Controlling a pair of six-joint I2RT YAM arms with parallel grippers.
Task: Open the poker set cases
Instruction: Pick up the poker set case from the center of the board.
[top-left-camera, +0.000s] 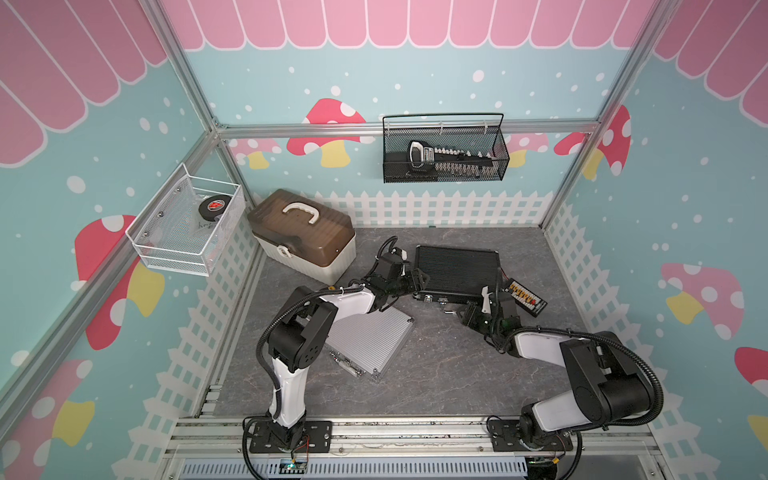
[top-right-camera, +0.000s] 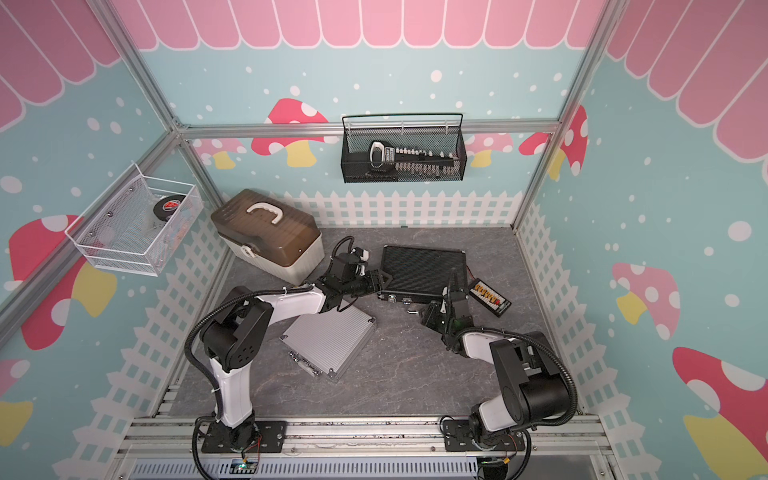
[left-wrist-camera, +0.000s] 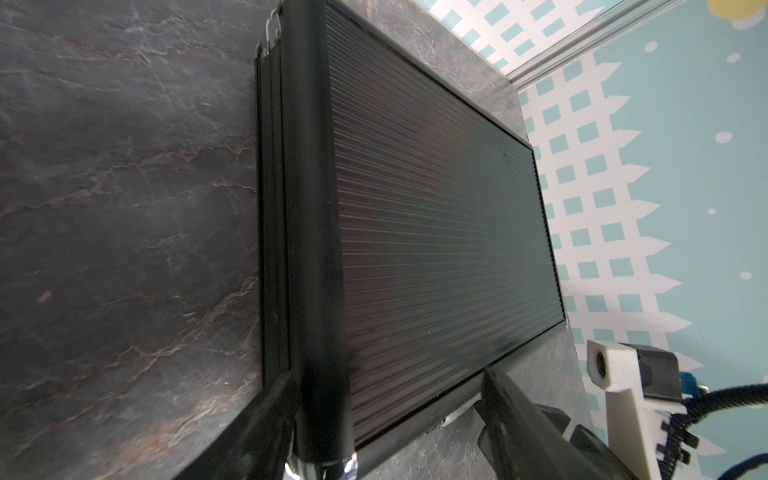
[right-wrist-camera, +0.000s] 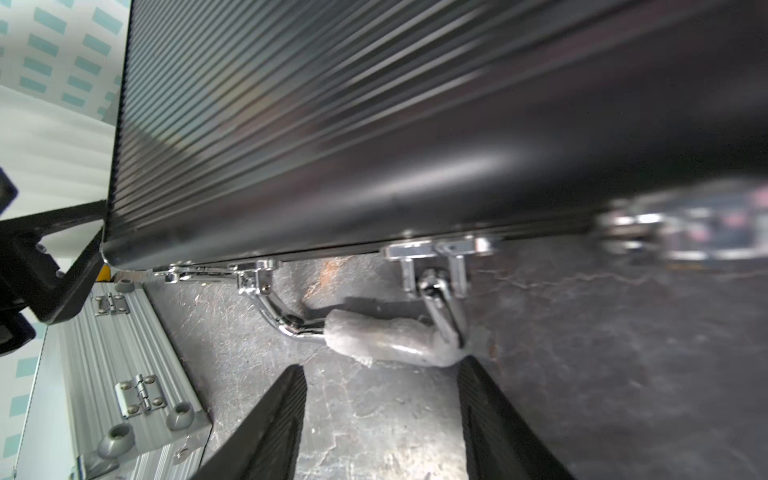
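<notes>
The black poker set case (top-left-camera: 457, 268) lies flat with its lid down at the back of the table. My left gripper (top-left-camera: 419, 279) sits at its near-left corner. In the left wrist view both fingers (left-wrist-camera: 270, 415) press against that corner of the black case (left-wrist-camera: 436, 228), so the left gripper (left-wrist-camera: 390, 374) is shut on it. My right gripper (right-wrist-camera: 382, 374) stands open just short of the case's plastic-wrapped handle (right-wrist-camera: 386, 336), with nothing between its fingers. The chrome latch (right-wrist-camera: 685, 224) is blurred. The silver poker set case (top-left-camera: 370, 340) lies closed, partly under my left arm.
A white box with a brown lid (top-left-camera: 303, 232) stands at the back left. A small black board with yellow connectors (top-left-camera: 525, 297) lies right of the black case. A white wire basket (top-left-camera: 187, 224) and a black mesh basket (top-left-camera: 444, 153) hang on the walls.
</notes>
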